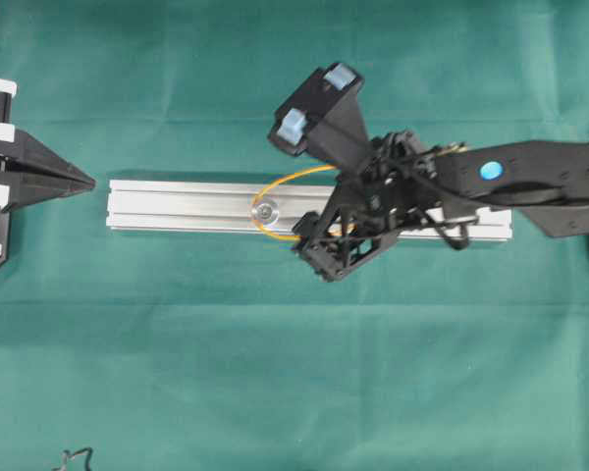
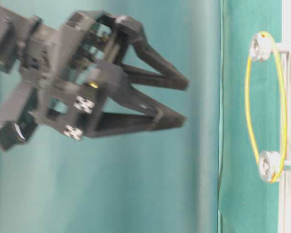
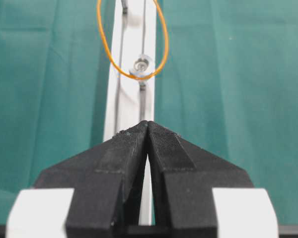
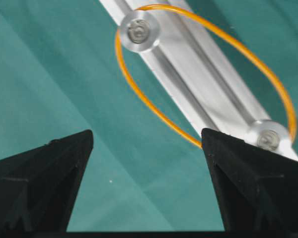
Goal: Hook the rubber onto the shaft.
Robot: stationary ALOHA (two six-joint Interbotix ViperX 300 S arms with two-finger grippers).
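The left gripper sat at the rail's left end, fingers pressed together. The rubber, a thin orange oval, looped around both shafts on the rail. The right gripper hung above it, fingers spread, holding nothing.

Orange rubber; silver rail; green cloth

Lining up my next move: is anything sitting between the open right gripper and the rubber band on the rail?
Nothing visible. In the right wrist view only bare green cloth lies between the right gripper and the rubber band, which already loops around both shafts on the rail.
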